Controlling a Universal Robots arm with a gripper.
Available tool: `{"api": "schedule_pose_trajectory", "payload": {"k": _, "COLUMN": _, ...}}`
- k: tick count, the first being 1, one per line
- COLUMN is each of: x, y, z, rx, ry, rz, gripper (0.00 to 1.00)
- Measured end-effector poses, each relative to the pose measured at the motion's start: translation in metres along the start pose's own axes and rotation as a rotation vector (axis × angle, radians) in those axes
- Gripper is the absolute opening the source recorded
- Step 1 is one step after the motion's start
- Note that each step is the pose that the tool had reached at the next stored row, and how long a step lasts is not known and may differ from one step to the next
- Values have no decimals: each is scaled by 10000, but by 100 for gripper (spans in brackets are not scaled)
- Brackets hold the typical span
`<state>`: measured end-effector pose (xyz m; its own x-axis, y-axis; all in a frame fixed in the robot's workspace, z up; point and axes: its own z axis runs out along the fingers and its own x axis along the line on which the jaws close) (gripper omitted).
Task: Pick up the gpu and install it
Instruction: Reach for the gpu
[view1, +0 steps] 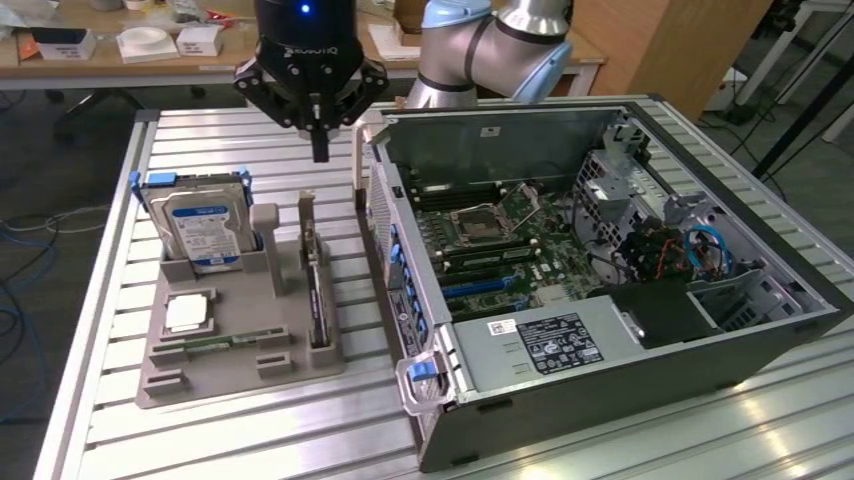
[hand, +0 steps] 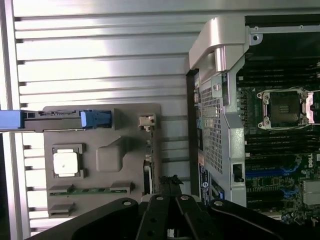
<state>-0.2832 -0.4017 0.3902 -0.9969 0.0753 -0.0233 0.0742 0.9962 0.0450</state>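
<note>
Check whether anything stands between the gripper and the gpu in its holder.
Nothing visible does. The shut gripper hangs over the gpu, which stands on edge in the gray holder, with open air between. The hard drive stands aside toward the exterior view's left, the computer case toward its right.

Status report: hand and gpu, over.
Black hand shut, empty, hovering above slatted metal table. Slim black gpu card upright in grey holder tray. Nothing between them.

- PC case (view1: 641, 400): qty 1
- Holder tray (view1: 234, 385): qty 1
- Hard drive (view1: 200, 228): qty 1
- CPU chip (view1: 187, 313): qty 1
- Memory stick (view1: 214, 345): qty 1
- gpu (view1: 318, 300): qty 1
- gripper (view1: 320, 152): qty 1
</note>
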Motion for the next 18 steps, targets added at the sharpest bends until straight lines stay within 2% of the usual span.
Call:
{"api": "schedule_pose_trajectory", "payload": {"k": 13, "x": 155, "y": -30, "z": -5, "rx": -1, "ry": 0, "rz": -1, "gripper": 11}}
{"api": "schedule_pose_trajectory", "payload": {"k": 18, "x": 179, "y": -32, "z": -5, "rx": -1, "ry": 0, "rz": -2, "gripper": 11}}
